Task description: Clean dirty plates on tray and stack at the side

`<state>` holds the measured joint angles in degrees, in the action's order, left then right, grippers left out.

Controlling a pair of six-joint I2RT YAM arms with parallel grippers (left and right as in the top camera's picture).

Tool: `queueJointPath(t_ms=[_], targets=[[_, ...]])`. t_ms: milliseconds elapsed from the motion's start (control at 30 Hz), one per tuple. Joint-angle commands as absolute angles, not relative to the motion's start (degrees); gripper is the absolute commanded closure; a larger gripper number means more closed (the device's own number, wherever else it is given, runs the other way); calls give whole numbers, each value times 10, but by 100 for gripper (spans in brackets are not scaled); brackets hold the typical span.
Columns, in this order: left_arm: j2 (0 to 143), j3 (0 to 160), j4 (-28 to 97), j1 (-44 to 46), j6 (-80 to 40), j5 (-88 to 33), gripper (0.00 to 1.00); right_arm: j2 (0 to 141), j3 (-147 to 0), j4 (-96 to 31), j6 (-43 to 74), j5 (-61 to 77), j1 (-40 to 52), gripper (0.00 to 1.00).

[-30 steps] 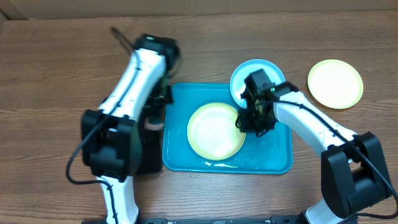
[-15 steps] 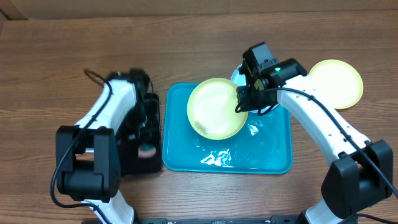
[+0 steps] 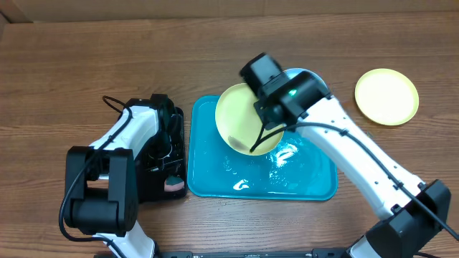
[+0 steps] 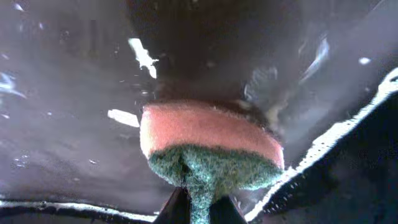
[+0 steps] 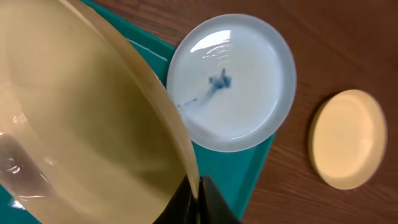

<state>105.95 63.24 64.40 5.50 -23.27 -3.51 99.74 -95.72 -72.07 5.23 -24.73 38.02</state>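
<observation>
My right gripper is shut on the rim of a pale yellow-green plate, holding it tilted steeply above the turquoise tray. A light blue plate with a dark blue smear lies at the tray's far right corner, overlapping its rim. From overhead my arm hides most of it, leaving a sliver. Another yellow-green plate sits on the table to the right. My left gripper is shut on a pink and green sponge.
The sponge hangs low over a wet black tray just left of the turquoise tray. Water pools glisten on the turquoise tray's floor. Wooden tabletop surrounds everything.
The right arm has raised the yellow-green plate off the tray and tipped it on edge. The left arm has swung the sponge back over the black tray, toward its near end.
</observation>
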Motion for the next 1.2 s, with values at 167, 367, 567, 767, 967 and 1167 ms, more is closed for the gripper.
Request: queueJointPath(t_ms=[167, 367, 567, 767, 967, 1167], targets=[[1021, 650, 640, 24, -196, -72, 95, 979, -974, -714, 11, -444, 419, 96], [1008, 656, 645, 3, -189, -76, 96, 979, -974, -686, -55, -548, 454, 96], [1007, 656, 651, -3, -179, -75, 96, 979, -974, -656, -125, -688, 515, 96], [1007, 656, 651, -5, -179, -75, 96, 979, -974, -613, -183, -834, 577, 96], [1007, 656, 653, -5, -177, -75, 96, 979, -974, -594, -200, -861, 625, 96], [1007, 656, 653, -5, -173, -75, 96, 979, -974, -592, -187, -834, 636, 96]])
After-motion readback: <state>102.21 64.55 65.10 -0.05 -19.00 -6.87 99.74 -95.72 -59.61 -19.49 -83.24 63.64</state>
